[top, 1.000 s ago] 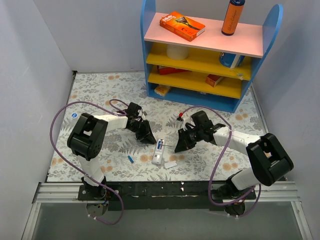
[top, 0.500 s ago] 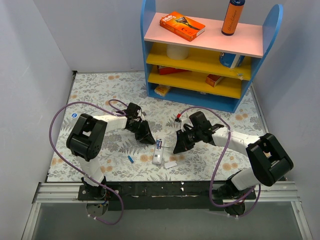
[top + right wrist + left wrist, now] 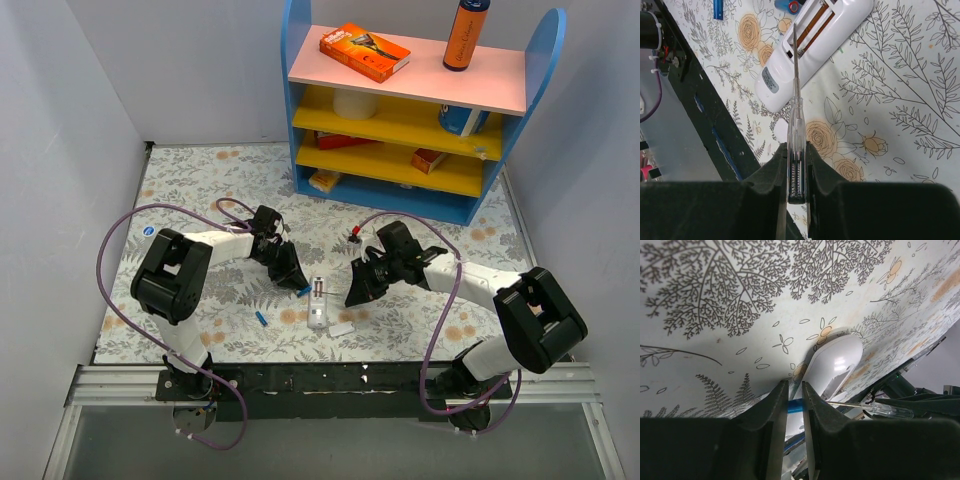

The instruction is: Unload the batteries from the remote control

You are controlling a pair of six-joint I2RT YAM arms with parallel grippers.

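The white remote control (image 3: pixel 317 303) lies near the table's front, its battery slot open and facing up in the right wrist view (image 3: pixel 810 55). My left gripper (image 3: pixel 297 283) is shut on a blue battery (image 3: pixel 795 406) at the remote's far end (image 3: pixel 835 362); this battery also shows in the right wrist view (image 3: pixel 789 6). A second blue battery (image 3: pixel 260 318) lies on the table to the left (image 3: pixel 718 9). My right gripper (image 3: pixel 796 145) is shut on a clear-handled screwdriver (image 3: pixel 796 110), its metal tip over the slot. The small white cover (image 3: pixel 342 328) lies beside the remote.
A blue shelf unit (image 3: pixel 400 110) with boxes and a bottle stands at the back. White walls close the left and right sides. The black rail (image 3: pixel 330 378) runs along the table's front edge, close to the remote.
A blue battery now shows at my left fingertips by the remote's far end. My right gripper with the screwdriver has edged left toward the remote.
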